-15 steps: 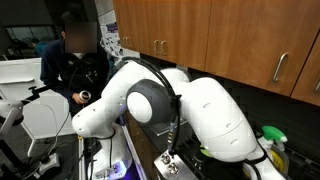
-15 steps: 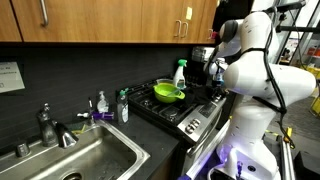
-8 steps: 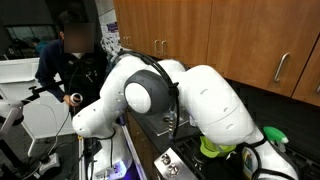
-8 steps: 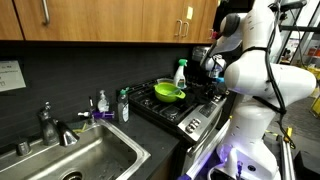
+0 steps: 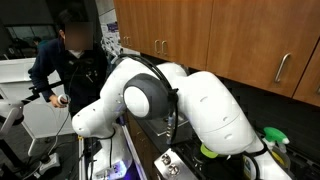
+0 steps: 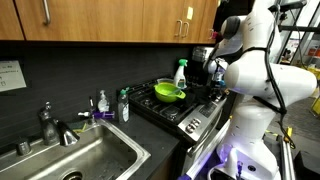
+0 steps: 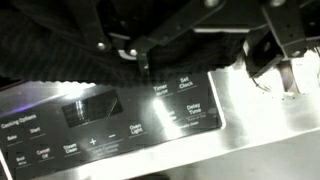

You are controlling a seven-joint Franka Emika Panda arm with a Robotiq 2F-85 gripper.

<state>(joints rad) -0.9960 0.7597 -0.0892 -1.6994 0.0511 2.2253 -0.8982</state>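
Gripper (image 7: 215, 78) enters wrist view from top, black ribbed cloth between its jaws. Hangs close over stove control panel (image 7: 130, 125), above timer and clock buttons. On stovetop (image 6: 190, 112) near gripper sits green bowl (image 6: 168, 93); contents too small to tell. Just behind bowl, spray bottle (image 6: 180, 72) upright against backsplash. Two soap bottles (image 6: 102, 104) stand between stove and sink (image 6: 110, 150). Beyond arm, person (image 5: 70, 55) stands at desk.
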